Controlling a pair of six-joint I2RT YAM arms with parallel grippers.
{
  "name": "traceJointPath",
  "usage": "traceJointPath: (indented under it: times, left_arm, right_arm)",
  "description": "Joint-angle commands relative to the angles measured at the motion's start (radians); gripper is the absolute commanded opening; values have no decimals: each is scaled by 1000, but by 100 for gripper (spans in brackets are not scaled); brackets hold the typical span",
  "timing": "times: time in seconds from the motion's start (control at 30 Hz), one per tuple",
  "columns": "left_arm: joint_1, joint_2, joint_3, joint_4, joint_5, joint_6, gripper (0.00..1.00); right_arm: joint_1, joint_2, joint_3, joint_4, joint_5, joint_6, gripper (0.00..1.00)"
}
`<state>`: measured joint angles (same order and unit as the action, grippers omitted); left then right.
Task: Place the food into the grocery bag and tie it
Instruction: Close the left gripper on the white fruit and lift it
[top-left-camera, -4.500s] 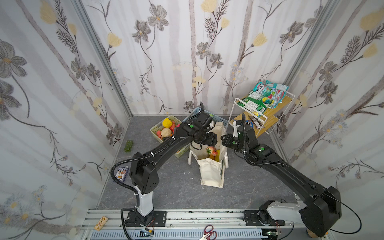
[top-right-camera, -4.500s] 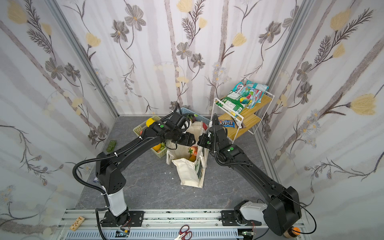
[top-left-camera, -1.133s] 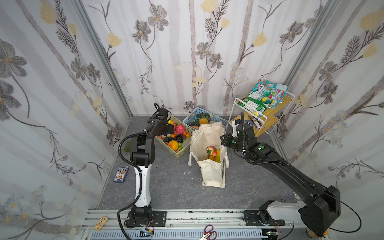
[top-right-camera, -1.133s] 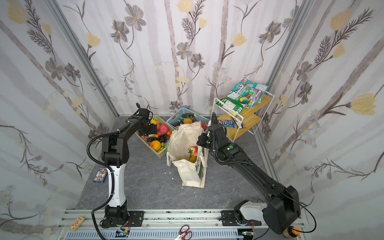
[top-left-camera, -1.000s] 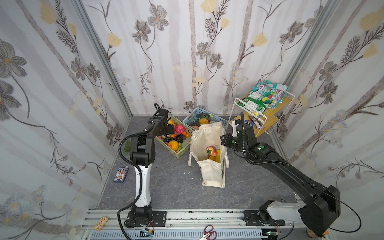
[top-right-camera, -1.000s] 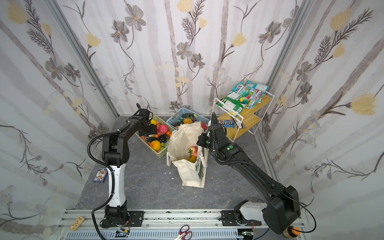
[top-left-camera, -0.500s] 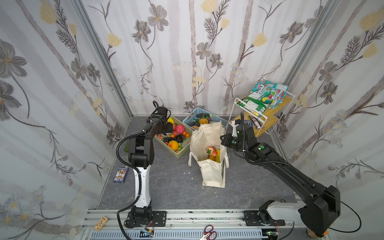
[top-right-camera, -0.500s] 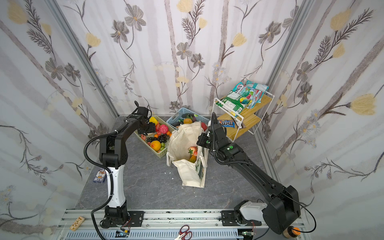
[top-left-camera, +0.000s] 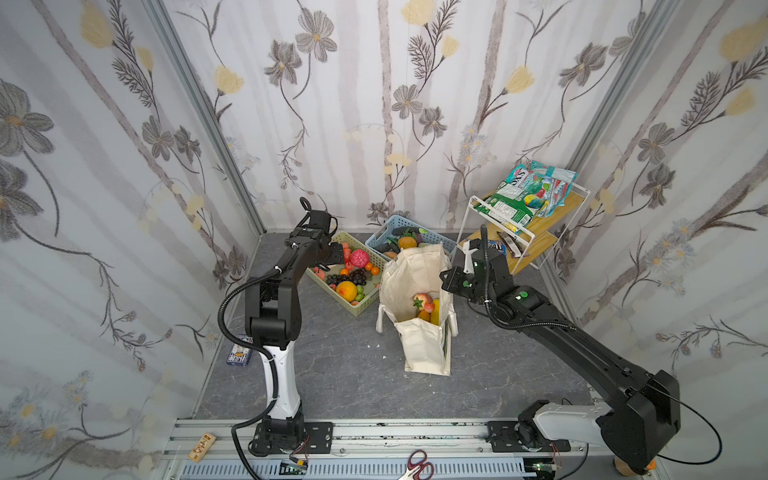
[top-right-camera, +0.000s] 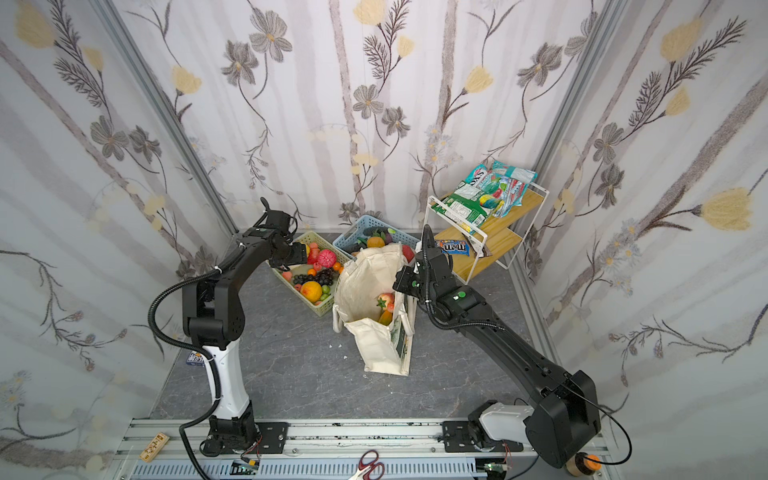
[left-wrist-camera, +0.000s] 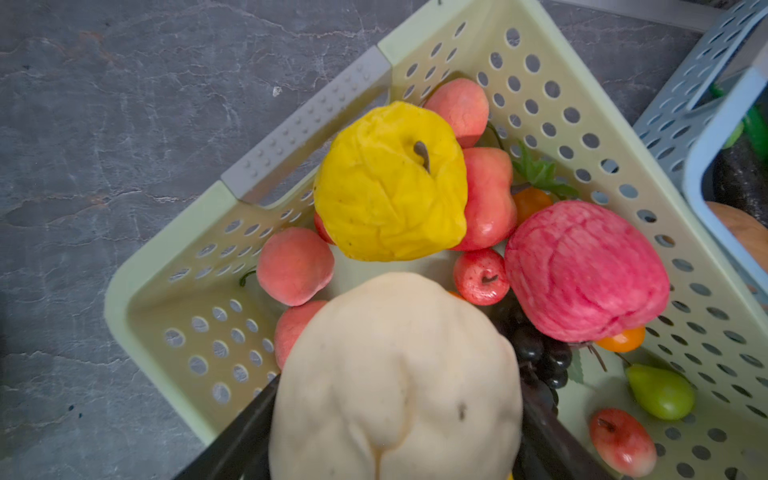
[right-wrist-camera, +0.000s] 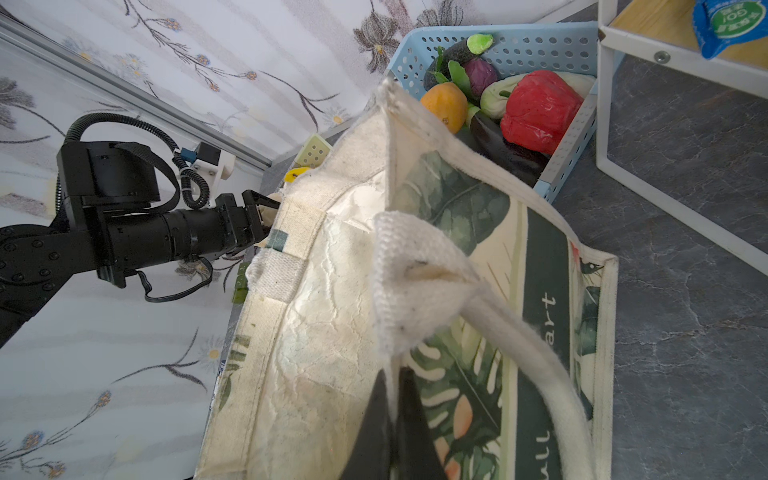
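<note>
Your left claw (left-wrist-camera: 399, 390) grips the beige cauliflower (left-wrist-camera: 395, 357) just above the green basket (left-wrist-camera: 137, 291), while your right claw (right-wrist-camera: 392, 386), pressed together on the grocery bag (top-left-camera: 415, 282) rim (right-wrist-camera: 478, 153), holds it standing open on the surface (top-left-camera: 332, 365) to receive it.

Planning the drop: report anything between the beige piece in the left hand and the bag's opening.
The green basket's right side with its fruit and the near wall of the grocery bag stand between the beige cauliflower in the left hand and the mouth, held open by the right hand. Nothing else visible.
</note>
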<state>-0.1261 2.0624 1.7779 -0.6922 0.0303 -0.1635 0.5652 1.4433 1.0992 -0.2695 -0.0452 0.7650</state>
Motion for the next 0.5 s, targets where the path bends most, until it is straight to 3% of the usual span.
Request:
traceJointPath:
  times: [0.0, 0.47]
  left_arm:
    - [-3, -44, -18, 14, 18, -18, 76]
    - [-68, -217, -41, 11, 82, -56, 76]
  right_arm:
    - [3, 3, 0, 46, -4, -5, 1]
    - [4, 3, -4, 54, 2, -6, 1]
